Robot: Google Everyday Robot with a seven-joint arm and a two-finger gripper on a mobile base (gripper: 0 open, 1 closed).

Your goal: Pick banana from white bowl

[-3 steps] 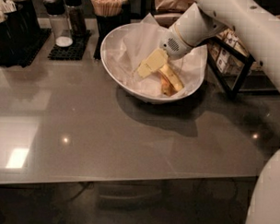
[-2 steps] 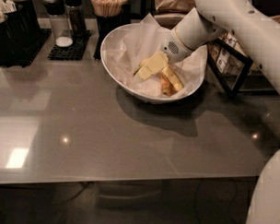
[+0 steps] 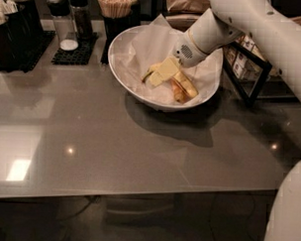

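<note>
While the banana [image 3: 189, 85] is lying in the white bowl [image 3: 117, 67], I am holding the gripper [image 3: 163, 73] low over it.

I am seeing the banana resting on crumpled white paper [image 3: 153, 43] in the bowl's right half, upper centre of the frame, with an orange-tinted fruit [image 3: 177, 95] touching it. The gripper is sitting inside the bowl, against the banana; the claw is standing mostly open, but I am unable to tell whether it is closing or whether it is gripping anything. The bowl is sitting on the grey table [image 3: 114, 151], with two shakers [image 3: 70, 18] at upper left and a cup of wooden sticks [image 3: 115, 4] just behind.
</note>
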